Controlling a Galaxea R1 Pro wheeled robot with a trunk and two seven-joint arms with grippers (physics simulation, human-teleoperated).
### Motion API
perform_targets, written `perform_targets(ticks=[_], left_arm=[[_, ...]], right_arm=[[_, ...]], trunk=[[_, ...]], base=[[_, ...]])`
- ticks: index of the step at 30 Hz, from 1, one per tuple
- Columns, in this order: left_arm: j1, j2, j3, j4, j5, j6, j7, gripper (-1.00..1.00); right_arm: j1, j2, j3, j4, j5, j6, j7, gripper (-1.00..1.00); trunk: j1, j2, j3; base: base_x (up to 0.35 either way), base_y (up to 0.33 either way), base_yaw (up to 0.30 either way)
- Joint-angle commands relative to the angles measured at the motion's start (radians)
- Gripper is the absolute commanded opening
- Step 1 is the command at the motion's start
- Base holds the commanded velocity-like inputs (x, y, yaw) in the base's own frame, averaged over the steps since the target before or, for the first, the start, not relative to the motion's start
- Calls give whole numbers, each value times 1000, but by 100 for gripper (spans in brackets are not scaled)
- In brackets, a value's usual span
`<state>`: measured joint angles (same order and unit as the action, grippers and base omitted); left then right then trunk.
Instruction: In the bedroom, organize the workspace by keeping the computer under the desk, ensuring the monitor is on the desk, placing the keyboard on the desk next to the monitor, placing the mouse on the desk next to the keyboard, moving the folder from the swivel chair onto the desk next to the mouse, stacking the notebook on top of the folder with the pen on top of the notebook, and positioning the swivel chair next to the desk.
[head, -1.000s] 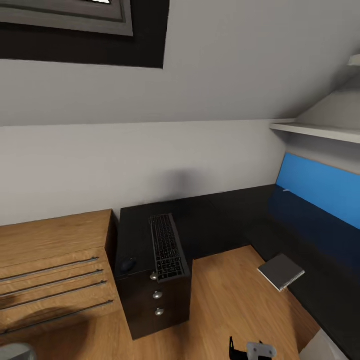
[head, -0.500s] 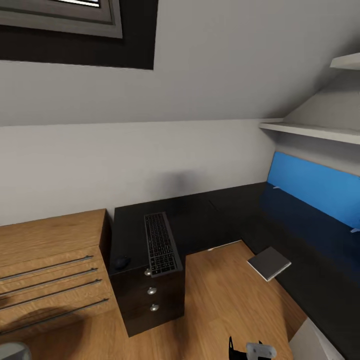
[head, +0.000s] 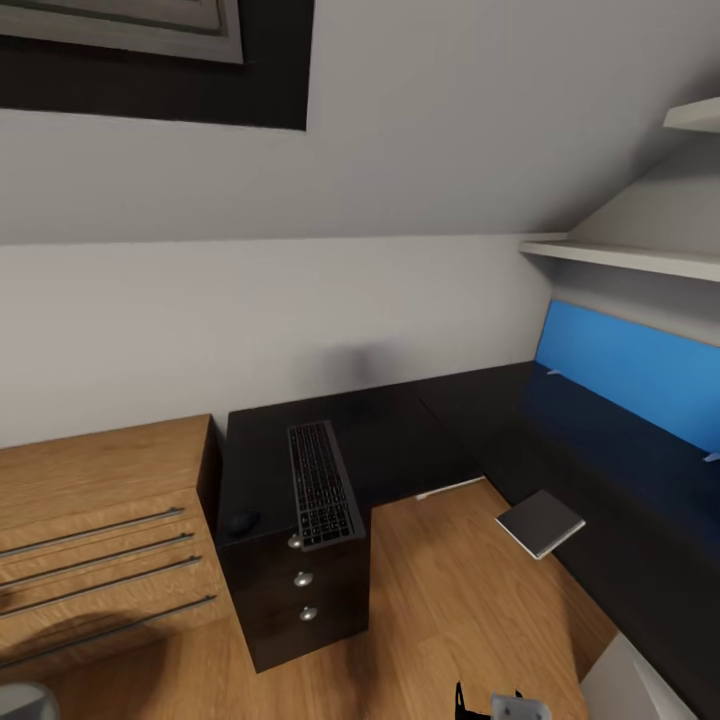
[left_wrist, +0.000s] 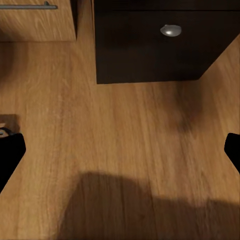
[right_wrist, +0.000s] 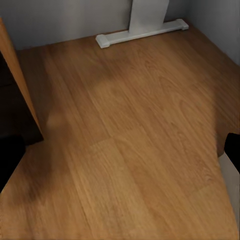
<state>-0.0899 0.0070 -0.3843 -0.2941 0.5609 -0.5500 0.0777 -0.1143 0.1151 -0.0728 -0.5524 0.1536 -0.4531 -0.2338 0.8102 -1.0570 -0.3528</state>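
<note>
The left gripper (left_wrist: 120, 145) hangs over bare wooden floor (left_wrist: 125, 140) with its two dark fingertips (left_wrist: 10, 157) far apart at the edges of the left wrist view, so the jaws stand wide and hold nothing. Ahead of it is the foot of the desk's black drawer unit (left_wrist: 150, 50) with a round silver knob (left_wrist: 170, 30), and beside that a corner of a light wooden cabinet (left_wrist: 37, 22).

The right gripper (right_wrist: 120, 150) is likewise spread wide and empty over the floor, one fingertip (right_wrist: 10, 157) at each edge of its wrist view. Beyond it stands the desk's white leg (right_wrist: 145, 22).

In the head view part of a gripper (head: 500, 705) shows at the bottom edge, well apart from everything on the desk (head: 430, 420). The keyboard (head: 322, 483) lies on the black top above the drawer unit, its near end reaching the front edge. The mouse (head: 240, 521) sits just beside it, toward the wooden cabinet. The notebook (head: 541, 522) lies on the other wing, overhanging the inner edge, below the blue back panel (head: 630, 370). White shelves (head: 630, 260) hang above.
</note>
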Motion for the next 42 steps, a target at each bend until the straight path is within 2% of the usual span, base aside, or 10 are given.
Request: perform_targets(ticks=[1,26,35,42], left_arm=[[-1,1,-8,0,2,-3,8,100],[-1,-5,-7,0,1,-6,8,100],[-1,-12,-8,-3,1,-8,8,100],[-1,-39,-7,-4,0,-3,10,100]], right_arm=[[-1,1,-5,11,11,-9,-2,100],[-1,3,-5,28,8,-38,-3,100],[-1,2,-5,28,6,-44,-4,100],[-1,2,-7,29,5,-45,-4,100]], trunk=[[4,-8,-4],[100,-183,-83],[134,-246,-108],[161,-295,-128]], base=[[0,0,0],[0,0,-1],[0,0,-158],[0,0,-221]])
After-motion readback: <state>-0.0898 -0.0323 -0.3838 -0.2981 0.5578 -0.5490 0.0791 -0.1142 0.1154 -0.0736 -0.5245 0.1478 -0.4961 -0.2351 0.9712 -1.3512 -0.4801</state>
